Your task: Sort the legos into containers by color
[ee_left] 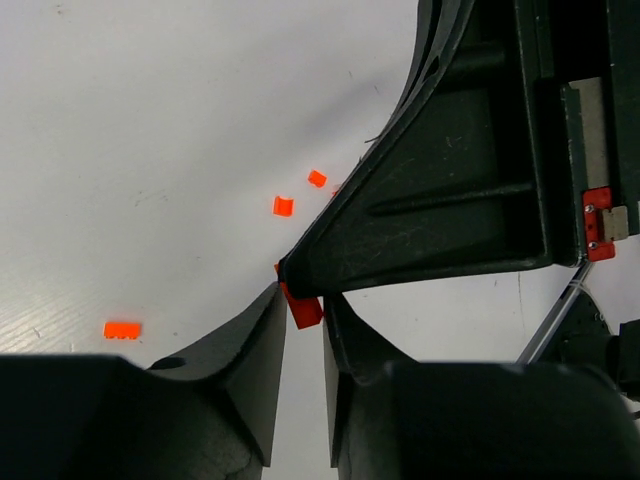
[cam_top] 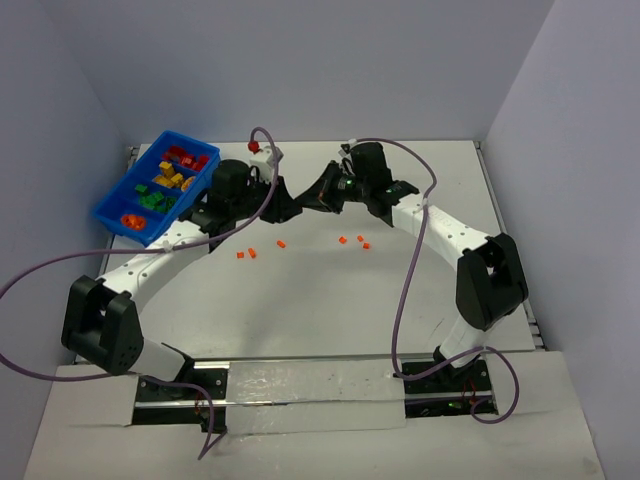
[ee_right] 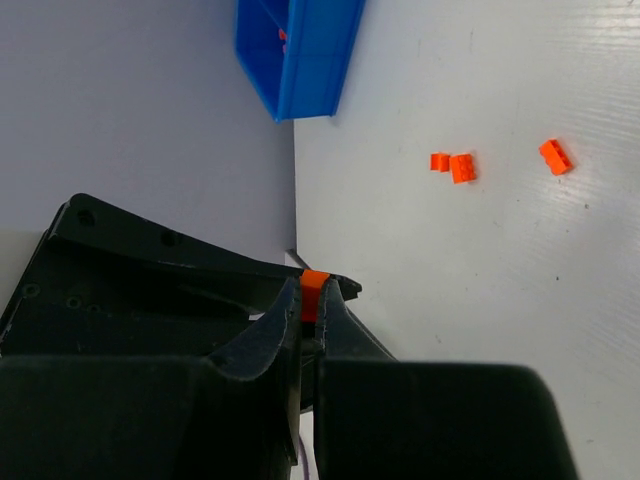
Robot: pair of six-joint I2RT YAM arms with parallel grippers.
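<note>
Your right claw [ee_right: 312, 300] pinches an orange brick [ee_right: 315, 283] above the worktop [cam_top: 330, 300]. Left claw [ee_left: 303, 297] flanks the same brick, tips close beside it; can't tell if it grips. Bin [cam_top: 112, 207] sits far left.

readable text: none | labels, brands: none | numbers, signs: none | views checked: all three

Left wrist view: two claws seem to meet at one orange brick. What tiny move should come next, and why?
Probably the left gripper should close fully on the orange brick. The right gripper is shut on it, the left fingers flank it, and the blue bin lies on the left.
</note>
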